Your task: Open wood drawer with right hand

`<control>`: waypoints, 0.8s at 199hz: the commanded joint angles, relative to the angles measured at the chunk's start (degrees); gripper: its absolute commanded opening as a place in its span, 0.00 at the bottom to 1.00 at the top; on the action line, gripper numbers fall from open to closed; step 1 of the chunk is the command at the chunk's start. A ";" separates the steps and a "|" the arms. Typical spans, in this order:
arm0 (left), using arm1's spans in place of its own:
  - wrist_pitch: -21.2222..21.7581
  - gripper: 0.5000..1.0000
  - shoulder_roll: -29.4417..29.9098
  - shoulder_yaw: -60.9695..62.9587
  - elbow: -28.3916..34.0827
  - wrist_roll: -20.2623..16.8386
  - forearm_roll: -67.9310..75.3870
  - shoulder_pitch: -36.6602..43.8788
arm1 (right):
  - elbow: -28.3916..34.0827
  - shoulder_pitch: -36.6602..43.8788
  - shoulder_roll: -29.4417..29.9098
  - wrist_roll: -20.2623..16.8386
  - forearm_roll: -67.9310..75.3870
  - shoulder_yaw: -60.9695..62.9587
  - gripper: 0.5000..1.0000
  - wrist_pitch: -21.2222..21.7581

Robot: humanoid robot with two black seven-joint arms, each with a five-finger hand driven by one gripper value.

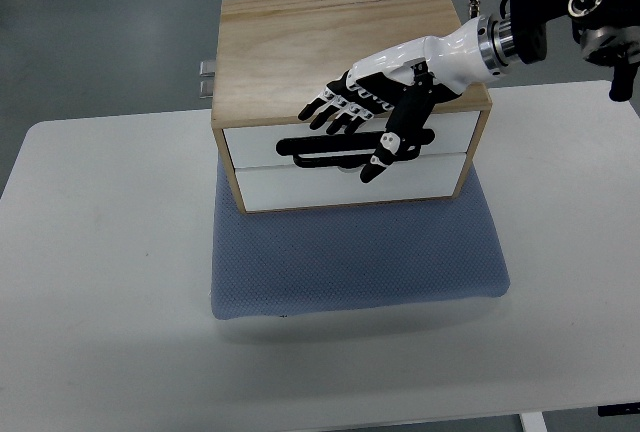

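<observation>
A light wooden drawer box (300, 37) stands on a blue-grey mat (350, 262) on the white table. It has two white drawer fronts, both flush with the box; the upper drawer (250, 147) carries a black bar handle (310, 144). My right hand (365, 127), white with black finger joints, reaches in from the upper right and hovers over the box's front edge. Its fingers (330, 107) are spread flat above the upper drawer, and the thumb (395, 142) hangs down across the handle's right end. It holds nothing. The left arm does not show.
The white table (100, 282) stretches bare to the left and in front of the mat. A small metal fitting (207, 77) sticks out from the box's back left side. Grey floor lies beyond the table's far edge.
</observation>
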 commanded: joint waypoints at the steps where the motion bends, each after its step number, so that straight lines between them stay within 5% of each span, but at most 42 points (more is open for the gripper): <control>1: 0.00 1.00 0.00 0.00 0.00 0.00 0.00 0.01 | 0.00 -0.33 1.13 -0.15 0.00 0.00 0.86 -1.12; 89: 0.00 1.00 0.00 0.00 0.00 0.00 0.00 0.01 | -0.09 -4.46 3.24 -2.88 0.00 0.61 0.86 -7.89; 159: 0.00 1.00 0.00 0.00 0.00 0.00 0.00 0.01 | -0.09 -5.51 3.07 -2.88 -3.08 0.44 0.86 -8.07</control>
